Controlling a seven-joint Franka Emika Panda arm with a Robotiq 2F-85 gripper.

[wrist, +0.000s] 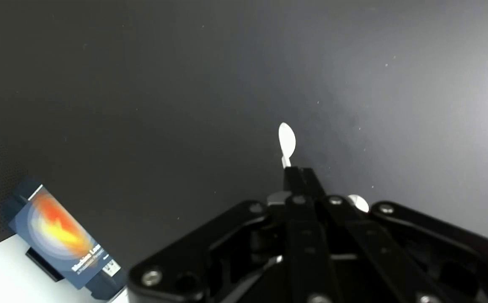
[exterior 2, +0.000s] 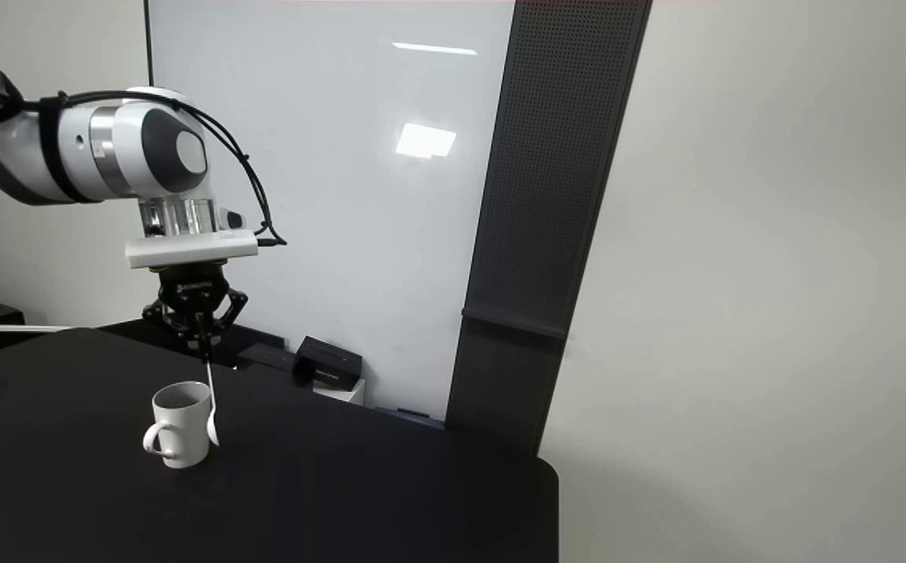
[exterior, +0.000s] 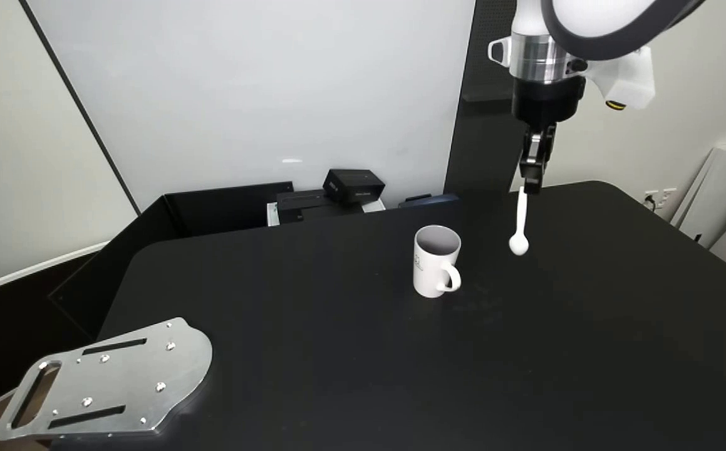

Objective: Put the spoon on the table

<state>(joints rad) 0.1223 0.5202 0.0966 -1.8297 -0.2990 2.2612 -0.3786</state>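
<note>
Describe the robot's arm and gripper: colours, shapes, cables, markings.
The arm has rounded white segments, dark grey covers and silvery metal rings. Black cables run along it, held by black straps. A white housing is mounted above the black gripper, which has angular hinged links, silvery screws and small pale lettering.

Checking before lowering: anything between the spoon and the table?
Nothing visible. The gripper holds the spoon above the table; the mug stands to one side, a gap showing between it and the spoon in an exterior view.
</note>
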